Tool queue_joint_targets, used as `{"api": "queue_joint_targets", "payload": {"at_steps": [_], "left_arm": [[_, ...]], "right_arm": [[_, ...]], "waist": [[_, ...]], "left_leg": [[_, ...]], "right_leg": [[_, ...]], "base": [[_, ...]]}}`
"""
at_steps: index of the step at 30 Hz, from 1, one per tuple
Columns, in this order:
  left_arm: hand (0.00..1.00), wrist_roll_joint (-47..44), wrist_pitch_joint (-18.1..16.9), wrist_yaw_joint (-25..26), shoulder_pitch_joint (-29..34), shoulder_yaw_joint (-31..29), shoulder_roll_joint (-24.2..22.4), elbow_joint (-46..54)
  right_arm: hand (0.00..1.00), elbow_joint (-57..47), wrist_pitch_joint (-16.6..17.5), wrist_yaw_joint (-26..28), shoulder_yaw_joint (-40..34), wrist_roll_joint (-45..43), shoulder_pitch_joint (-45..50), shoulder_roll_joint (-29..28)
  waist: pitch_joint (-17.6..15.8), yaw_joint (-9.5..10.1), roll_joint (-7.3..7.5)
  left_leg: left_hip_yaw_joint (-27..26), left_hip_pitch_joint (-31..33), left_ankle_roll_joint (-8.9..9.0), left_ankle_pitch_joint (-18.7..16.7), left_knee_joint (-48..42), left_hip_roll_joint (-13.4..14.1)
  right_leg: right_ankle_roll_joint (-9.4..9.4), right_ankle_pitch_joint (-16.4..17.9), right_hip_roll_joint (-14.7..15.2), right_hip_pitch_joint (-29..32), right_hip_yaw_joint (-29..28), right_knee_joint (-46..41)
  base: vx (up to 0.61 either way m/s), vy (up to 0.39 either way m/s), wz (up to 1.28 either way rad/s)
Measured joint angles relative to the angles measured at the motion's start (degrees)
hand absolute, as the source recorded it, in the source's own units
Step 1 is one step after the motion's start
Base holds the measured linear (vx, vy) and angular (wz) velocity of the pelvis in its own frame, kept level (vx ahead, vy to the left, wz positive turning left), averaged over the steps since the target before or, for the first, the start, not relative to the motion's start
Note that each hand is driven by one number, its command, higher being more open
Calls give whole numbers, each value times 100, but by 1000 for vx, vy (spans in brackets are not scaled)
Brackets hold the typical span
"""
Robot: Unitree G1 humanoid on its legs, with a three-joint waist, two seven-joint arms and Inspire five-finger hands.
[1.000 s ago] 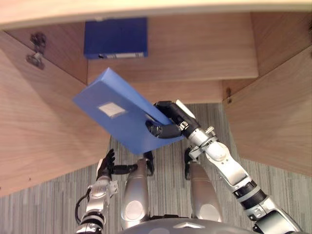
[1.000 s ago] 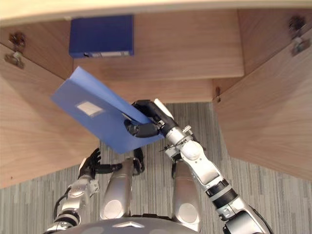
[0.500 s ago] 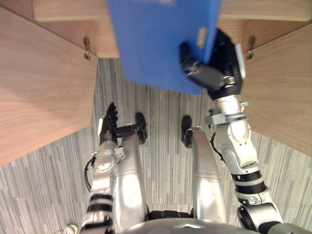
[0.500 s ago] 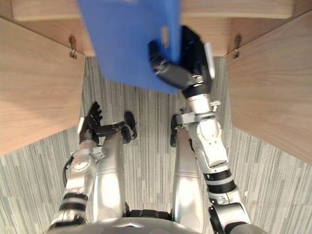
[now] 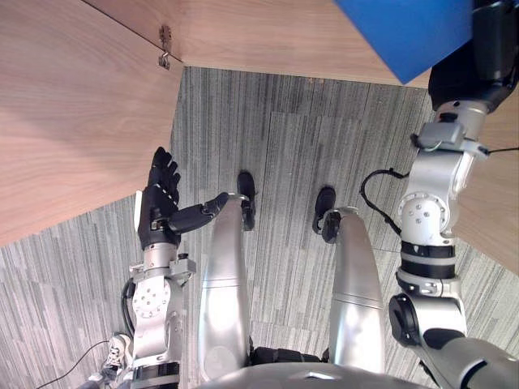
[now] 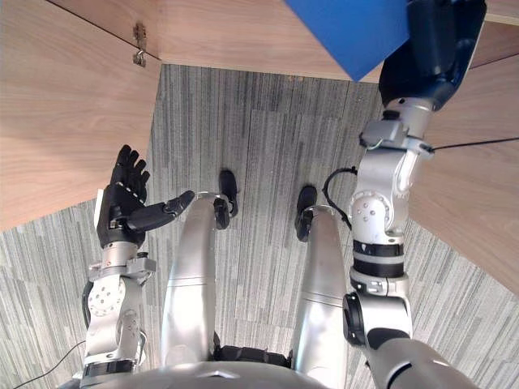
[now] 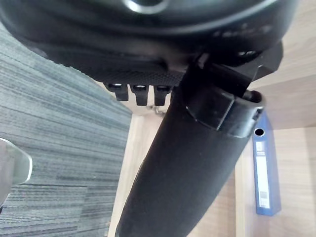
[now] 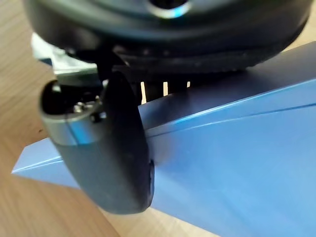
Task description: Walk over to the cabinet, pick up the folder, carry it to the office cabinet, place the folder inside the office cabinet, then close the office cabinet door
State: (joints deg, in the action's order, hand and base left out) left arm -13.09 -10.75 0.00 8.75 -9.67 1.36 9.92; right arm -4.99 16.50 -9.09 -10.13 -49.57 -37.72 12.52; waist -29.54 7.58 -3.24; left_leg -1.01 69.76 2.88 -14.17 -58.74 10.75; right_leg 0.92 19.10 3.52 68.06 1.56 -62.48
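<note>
The blue folder (image 5: 405, 31) is up at the top right of the eye views, over the cabinet's front edge. My right hand (image 5: 485, 49) is shut on its near corner, the arm stretched far forward. The right wrist view shows the thumb (image 8: 123, 168) pressed on the folder's blue face (image 8: 237, 163), with the fingers behind it. My left hand (image 5: 158, 203) hangs open at the lower left over the carpet, fingers straight and thumb pointing inward, holding nothing.
The cabinet's left door (image 5: 73, 121) stands open, with a metal hinge (image 5: 165, 49) near its inner edge. The right door (image 6: 486, 203) is open as well. The wooden cabinet base (image 5: 268, 36) runs across the top. Another blue folder (image 7: 264, 168) stands inside the cabinet.
The camera has tipped down towards the floor. My right arm has stretched further forward, carrying the folder up and right towards the cabinet. My left hand has moved a little sideways.
</note>
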Motion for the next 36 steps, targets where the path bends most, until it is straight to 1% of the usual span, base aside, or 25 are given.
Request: {"api": "queue_joint_targets", "payload": {"at_steps": [6,8,11,12,14,16,17,19,20,21,22,23,24,25,27,29,32,36], "left_arm": [[100,-20,1,35,0,49,4,2],[100,-32,1,90,0,145,24,1],[100,-103,1,106,0,290,25,1],[100,-121,1,121,-2,314,26,0],[100,-266,0,215,-199,442,28,-164],[100,-249,42,254,-422,474,36,-390],[100,-254,89,291,-523,472,35,-533],[100,-269,103,335,-527,474,27,-581],[100,-276,109,336,-527,476,24,-582],[100,-341,113,350,-527,475,26,-582],[100,-361,113,357,-527,476,26,-582],[100,-445,123,357,-526,487,26,-588],[100,-446,123,357,-526,487,26,-590],[100,-453,125,360,-525,489,27,-614],[100,-455,126,367,-524,509,27,-650],[100,-468,129,373,-517,624,36,-686],[100,-497,132,337,-514,762,35,-685],[100,-531,133,322,-514,862,36,-684]], "right_arm": [[0,428,102,-131,-47,-528,-457,170],[0,704,167,-168,-49,-785,-782,202],[0,1101,179,-290,-52,-1372,-1159,320],[0,1178,183,-313,-59,-1428,-1232,334],[0,1498,282,-437,-18,-1660,-1565,311],[0,1523,317,-455,-20,-1828,-1595,274],[0,1591,388,-450,-14,-2146,-1704,205],[0,1708,508,-490,-105,-2555,-1908,57],[0,1735,548,-521,-164,-2663,-1968,24],[0,1844,701,-605,-305,-2762,-2133,-49],[0,1864,755,-665,-383,-2768,-2200,-82],[100,1912,939,-803,-508,-2797,-2343,-112],[100,1919,959,-810,-513,-2816,-2356,-113],[100,1952,1105,-924,-601,-2921,-2484,-120],[100,1978,1136,-1021,-626,-2920,-2568,-118],[100,1988,1181,-1152,-649,-2921,-2638,-116],[100,1991,1168,-1204,-630,-2921,-2677,-107],[100,1995,1106,-1208,-512,-2867,-2677,-18]], "waist": [[13,-5,-20],[16,1,-24],[17,13,-27],[18,20,-28],[25,22,-39],[36,-5,-50],[45,-61,-50],[53,-95,-57],[60,-89,-62],[71,-76,-75],[76,-68,-84],[87,-40,-100],[87,-37,-101],[92,2,-105],[106,17,-123],[124,37,-153],[125,37,-155],[127,22,-158]], "left_leg": [[46,52,26,51,49,-30],[75,121,43,89,76,-44],[149,150,64,157,162,-85],[160,155,75,170,181,-88],[190,162,103,240,306,-99],[202,155,106,310,399,-125],[219,147,116,366,465,-142],[247,139,147,447,551,-145],[260,138,159,480,592,-147],[296,129,185,582,733,-167],[301,128,204,628,791,-175],[320,123,213,738,934,-205],[322,122,214,746,950,-208],[326,108,231,825,1055,-223],[341,102,241,913,1171,-232],[371,96,288,975,1271,-243],[393,85,280,1072,1366,-240],[411,87,302,1115,1384,-230]], "right_leg": [[-8,10,34,33,55,-1],[-10,9,49,99,91,-2],[-13,8,77,104,166,37],[-14,7,77,104,179,53],[-40,-9,83,104,231,137],[-61,-23,108,103,263,169],[-91,-43,122,102,288,189],[-133,-86,121,103,323,231],[-139,-102,120,104,340,253],[-144,-135,131,108,393,324],[-142,-151,138,112,417,353],[-168,-190,165,127,458,398],[-170,-194,167,129,460,402],[-190,-225,185,149,480,422],[-213,-253,205,159,525,463],[-227,-267,237,159,591,487],[-274,-305,235,162,634,529],[-314,-339,227,161,659,542]], "base": [[-24,76,6],[-22,69,7],[-19,64,13],[-19,59,11],[-19,55,9],[-14,49,13],[-16,49,12],[-33,51,7],[-55,55,12],[-41,30,13],[-70,48,22],[-48,29,15],[-52,32,19],[-29,20,10],[-28,26,12],[-19,28,12],[-6,23,5],[3,26,-1]]}}
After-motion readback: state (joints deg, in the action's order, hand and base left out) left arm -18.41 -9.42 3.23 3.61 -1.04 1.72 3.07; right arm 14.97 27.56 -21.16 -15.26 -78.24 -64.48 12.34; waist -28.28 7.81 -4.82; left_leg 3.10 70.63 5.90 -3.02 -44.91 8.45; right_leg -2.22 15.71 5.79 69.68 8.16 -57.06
